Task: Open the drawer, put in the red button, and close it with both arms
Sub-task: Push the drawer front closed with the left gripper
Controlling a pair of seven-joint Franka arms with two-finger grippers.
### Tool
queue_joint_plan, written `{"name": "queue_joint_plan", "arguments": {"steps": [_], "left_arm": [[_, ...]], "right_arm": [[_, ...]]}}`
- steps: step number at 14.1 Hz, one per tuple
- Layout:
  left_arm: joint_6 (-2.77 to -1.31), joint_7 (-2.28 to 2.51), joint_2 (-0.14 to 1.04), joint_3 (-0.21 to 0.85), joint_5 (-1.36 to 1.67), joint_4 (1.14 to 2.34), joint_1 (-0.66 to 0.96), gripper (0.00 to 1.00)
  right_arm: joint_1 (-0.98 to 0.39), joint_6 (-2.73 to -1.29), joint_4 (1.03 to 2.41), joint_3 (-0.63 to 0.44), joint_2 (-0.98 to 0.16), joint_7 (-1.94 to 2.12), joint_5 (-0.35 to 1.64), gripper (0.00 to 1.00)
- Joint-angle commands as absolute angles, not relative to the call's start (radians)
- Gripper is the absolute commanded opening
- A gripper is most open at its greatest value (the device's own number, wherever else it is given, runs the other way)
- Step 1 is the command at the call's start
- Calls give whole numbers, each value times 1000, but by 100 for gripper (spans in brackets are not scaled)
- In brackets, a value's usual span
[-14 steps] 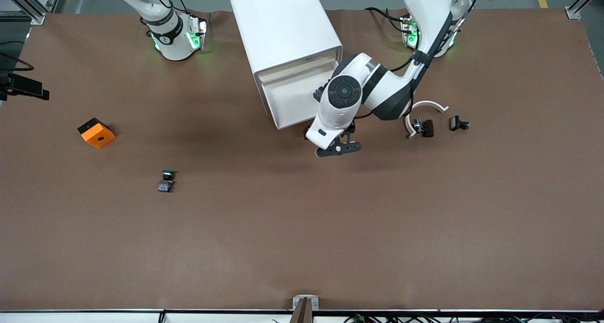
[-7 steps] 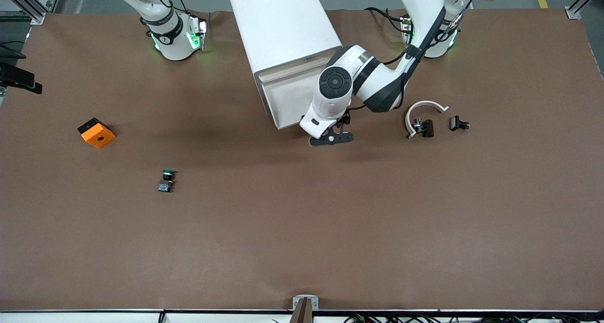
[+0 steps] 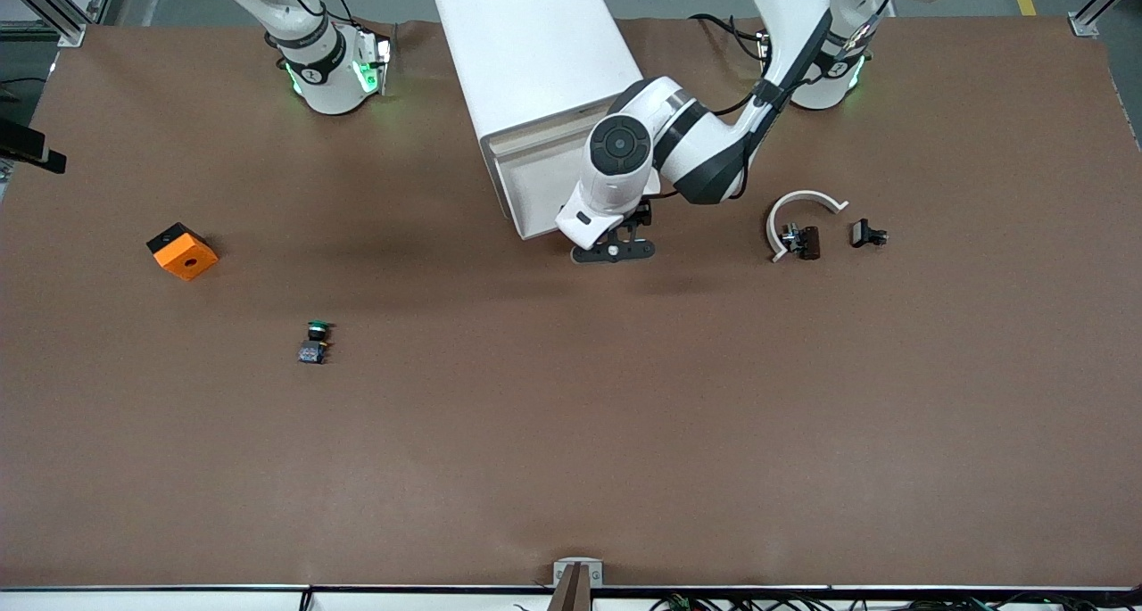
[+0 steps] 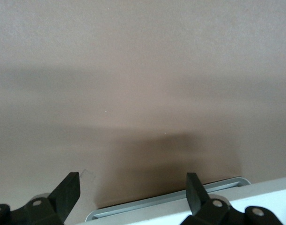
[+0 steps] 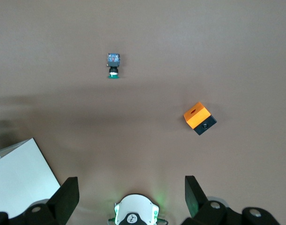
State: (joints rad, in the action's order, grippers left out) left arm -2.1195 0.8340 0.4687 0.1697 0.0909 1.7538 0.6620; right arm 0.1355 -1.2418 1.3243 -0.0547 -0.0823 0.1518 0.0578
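Observation:
The white cabinet point(image 3: 535, 49) stands at the table's middle, between the two bases, with its drawer point(image 3: 540, 196) pulled out. The left arm point(image 3: 624, 161) reaches over the drawer and hides part of its inside. My left gripper point(image 3: 614, 250) is open and empty, just past the drawer's front edge, well above the table. The left wrist view shows the open left gripper point(image 4: 132, 180) with the drawer's front rim point(image 4: 171, 204) between the fingers. The red button is hidden. My right gripper point(image 5: 131, 183) is open and empty, high over the table above its own base point(image 5: 135, 215).
A green-capped button point(image 3: 314, 342) lies toward the right arm's end; it also shows in the right wrist view point(image 5: 113, 65). An orange block point(image 3: 182, 251) lies farther that way. A white curved piece point(image 3: 798, 205) and small black parts point(image 3: 867, 234) lie toward the left arm's end.
The left arm has drawn back toward the cabinet, so its gripper has moved a little closer to the drawer's front edge. A small dark thing seen in the drawer is now covered.

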Motion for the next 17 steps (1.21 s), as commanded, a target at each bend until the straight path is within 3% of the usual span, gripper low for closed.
{"name": "queue_joint_plan", "arguments": {"steps": [1,4,17], "left_arm": [[-2135,827,443,173,74,1792,675,100],[-2134,831,443,175,83,1796,683,100],[-2053,1009,437,221,314,1801,683,100]], "right_arm": [[117,-1290,1379,-41,-14,155,60,100],[100,-1336,1446,-41,37,152,45,100],[92,-1336,1456,-49,61,98,37,100]]}}
